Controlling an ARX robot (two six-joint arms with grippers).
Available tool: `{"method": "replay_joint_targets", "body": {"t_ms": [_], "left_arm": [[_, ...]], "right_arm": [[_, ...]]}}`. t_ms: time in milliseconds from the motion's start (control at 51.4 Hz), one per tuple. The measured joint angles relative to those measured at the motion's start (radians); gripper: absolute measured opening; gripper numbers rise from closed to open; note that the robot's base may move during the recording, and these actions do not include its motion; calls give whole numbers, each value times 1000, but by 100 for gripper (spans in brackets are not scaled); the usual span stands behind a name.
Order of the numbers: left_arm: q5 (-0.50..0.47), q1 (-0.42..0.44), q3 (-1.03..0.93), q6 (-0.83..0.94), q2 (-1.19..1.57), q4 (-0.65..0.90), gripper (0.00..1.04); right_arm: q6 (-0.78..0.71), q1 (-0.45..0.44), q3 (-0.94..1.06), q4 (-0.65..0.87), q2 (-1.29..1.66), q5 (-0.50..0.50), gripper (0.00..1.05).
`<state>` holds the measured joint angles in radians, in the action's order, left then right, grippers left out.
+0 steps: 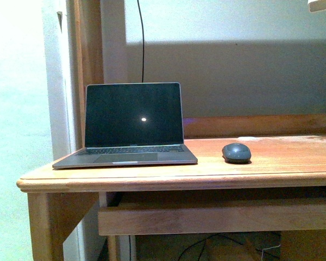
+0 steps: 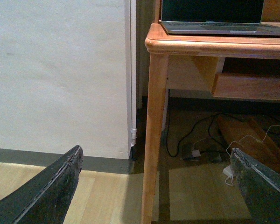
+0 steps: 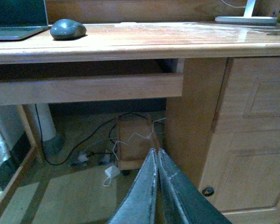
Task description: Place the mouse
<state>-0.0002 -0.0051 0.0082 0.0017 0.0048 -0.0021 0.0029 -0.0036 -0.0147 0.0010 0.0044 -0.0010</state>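
The dark grey mouse (image 1: 237,153) lies on the wooden desk (image 1: 271,168), just right of the open laptop (image 1: 131,124). The right wrist view also catches the mouse (image 3: 67,29) on the desk top, far above and away from my right gripper (image 3: 156,151), which is shut with nothing between its fingers and hangs low in front of the desk. My left gripper (image 2: 156,156) is open and empty, down near the floor beside the desk's left leg (image 2: 154,135). Neither gripper shows in the front view.
A desk cabinet (image 3: 252,126) stands beside the right gripper. Cables and a white adapter (image 3: 112,172) lie on the floor under the desk beside a wooden box (image 3: 133,144). A white lamp base (image 3: 246,19) sits on the desk's right. A wall (image 2: 60,74) is left of the desk.
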Motion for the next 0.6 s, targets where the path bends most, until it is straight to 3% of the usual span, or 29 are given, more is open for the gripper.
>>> {"method": "replay_joint_targets", "body": {"t_ms": [117,195,331,545,603], "left_arm": [[0,0,0,0,0,0,97],[0,0,0,0,0,0,97],[0,0,0,0,0,0,97],[0,0,0,0,0,0,97],[0,0,0,0,0,0,97]], "right_arm": [[0,0,0,0,0,0,28],[0,0,0,0,0,0,48],[0,0,0,0,0,0,69],[0,0,0,0,0,0,98],[0,0,0,0,0,0,98]]}}
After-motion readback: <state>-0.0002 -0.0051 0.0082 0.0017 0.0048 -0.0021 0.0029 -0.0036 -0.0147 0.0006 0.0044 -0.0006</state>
